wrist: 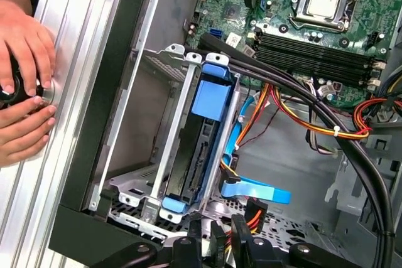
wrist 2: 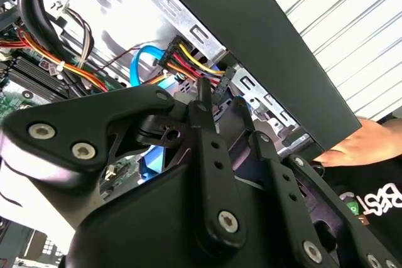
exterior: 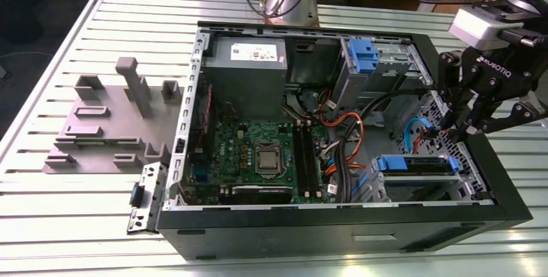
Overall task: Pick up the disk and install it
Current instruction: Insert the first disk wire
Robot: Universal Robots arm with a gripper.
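Observation:
The disk (exterior: pixel 417 165) lies in the drive cage at the near right corner of the open computer case (exterior: pixel 342 226), its blue rails showing. In the first wrist view the disk (wrist: pixel 195 161) stands edge-on in the metal cage under a blue latch. My gripper (exterior: pixel 462 129) hangs inside the case at the exterior view's right, just above and beyond the cage. Its fingers (wrist: pixel 196 240) are part open by a black cable connector (wrist: pixel 218 236) with red, yellow and orange wires. In the second wrist view the gripper (wrist 2: pixel 220 101) sits by the same wire bundle (wrist 2: pixel 188 61).
A person's hands (wrist: pixel 22 61) rest on a black knob on the slatted table (exterior: pixel 51 213) beside the case; a hand (wrist 2: pixel 358 142) is in the second wrist view too. Motherboard (exterior: pixel 265 155), power supply (exterior: pixel 248 59), cables (exterior: pixel 342 129) and a grey fixture (exterior: pixel 111 123) are around.

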